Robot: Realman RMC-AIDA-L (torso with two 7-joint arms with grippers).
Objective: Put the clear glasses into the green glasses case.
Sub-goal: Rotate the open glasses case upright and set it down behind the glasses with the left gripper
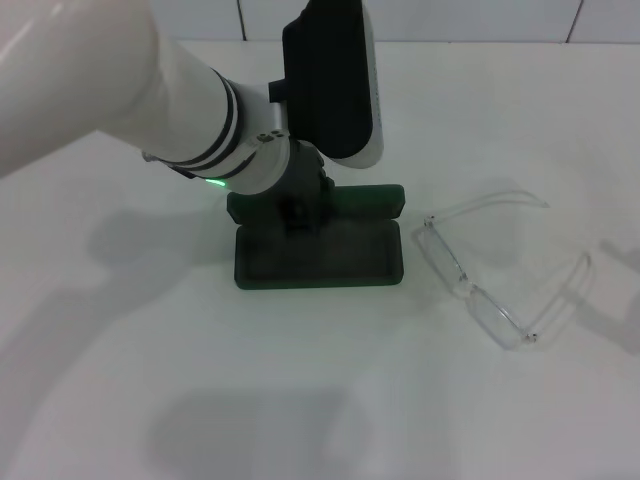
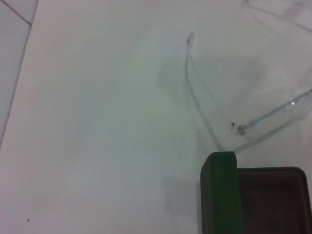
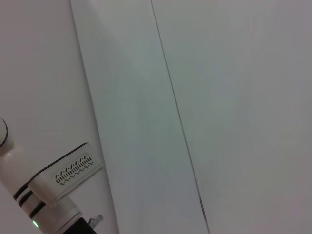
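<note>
Left end effector (image 1: 298, 212) over the open case (image 1: 318, 254); whether it is released or clenched cannot be told.
The case lies mid-bench (image 1: 120, 400), lid back. The glasses (image 1: 500, 265) lie unfolded just beside its right end, toward the bench's right edge.

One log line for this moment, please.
left gripper: at open green glasses case | clear glasses: on table, right of case, unfolded | right gripper: not in view

Left arm (image 1: 150, 90) enters from upper left of the head view, reaching to frame center; left gripper (image 1: 300, 212) points down, fingers unclear. Right arm not seen in head view.
</note>
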